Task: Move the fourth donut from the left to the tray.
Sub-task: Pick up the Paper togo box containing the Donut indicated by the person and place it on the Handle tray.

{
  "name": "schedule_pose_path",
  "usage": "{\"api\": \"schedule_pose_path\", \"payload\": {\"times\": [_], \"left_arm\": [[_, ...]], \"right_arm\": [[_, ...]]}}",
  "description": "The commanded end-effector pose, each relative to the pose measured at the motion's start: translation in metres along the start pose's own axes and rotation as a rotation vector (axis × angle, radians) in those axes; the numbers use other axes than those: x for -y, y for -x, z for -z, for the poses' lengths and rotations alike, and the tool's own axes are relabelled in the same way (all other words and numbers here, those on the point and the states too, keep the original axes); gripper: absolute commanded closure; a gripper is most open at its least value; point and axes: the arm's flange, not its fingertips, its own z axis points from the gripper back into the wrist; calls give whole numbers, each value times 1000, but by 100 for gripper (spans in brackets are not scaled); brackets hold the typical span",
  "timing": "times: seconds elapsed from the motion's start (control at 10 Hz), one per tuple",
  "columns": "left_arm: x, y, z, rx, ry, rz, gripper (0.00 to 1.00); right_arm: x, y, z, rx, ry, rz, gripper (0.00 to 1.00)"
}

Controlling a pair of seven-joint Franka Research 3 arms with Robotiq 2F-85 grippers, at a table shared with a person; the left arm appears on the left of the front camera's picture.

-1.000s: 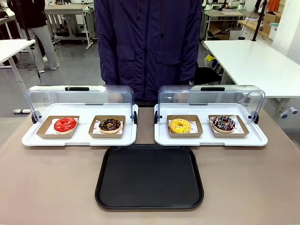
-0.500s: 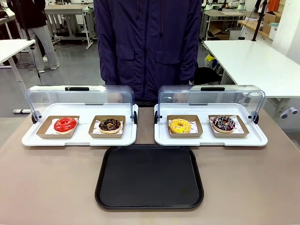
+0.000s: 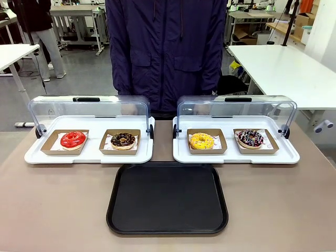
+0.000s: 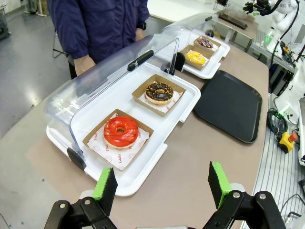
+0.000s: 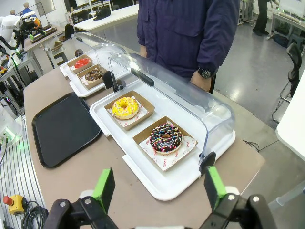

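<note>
The fourth donut (image 3: 250,138) is dark chocolate with white and pink streaks and sprinkles. It lies in a brown cardboard holder at the right end of the right white tray, and I see this donut (image 5: 166,138) close up in the right wrist view and this same donut (image 4: 205,43) far off in the left wrist view. The black tray (image 3: 167,198) lies bare at the table's middle front, also tray (image 5: 64,128) and tray (image 4: 230,103). My right gripper (image 5: 158,186) hangs open above the table edge, short of the donut. My left gripper (image 4: 163,183) is open well short of the red donut (image 4: 121,131).
Two white trays (image 3: 89,155) (image 3: 236,156) have raised clear lids. They hold a red donut (image 3: 73,139), a chocolate donut with tan crumbs (image 3: 123,139) and a yellow donut (image 3: 202,140). A person in a dark jacket (image 3: 167,52) stands at the far side.
</note>
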Motion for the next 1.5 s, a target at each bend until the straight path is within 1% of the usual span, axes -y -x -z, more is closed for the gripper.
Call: {"api": "schedule_pose_path", "payload": {"times": [0.0, 1.4], "left_arm": [[0, -1, -1, 9, 5, 7, 0], [0, -1, -1, 9, 5, 7, 0]], "right_arm": [[4, -2, 1, 33, 1, -25, 0], [4, -2, 1, 33, 1, -25, 0]]}}
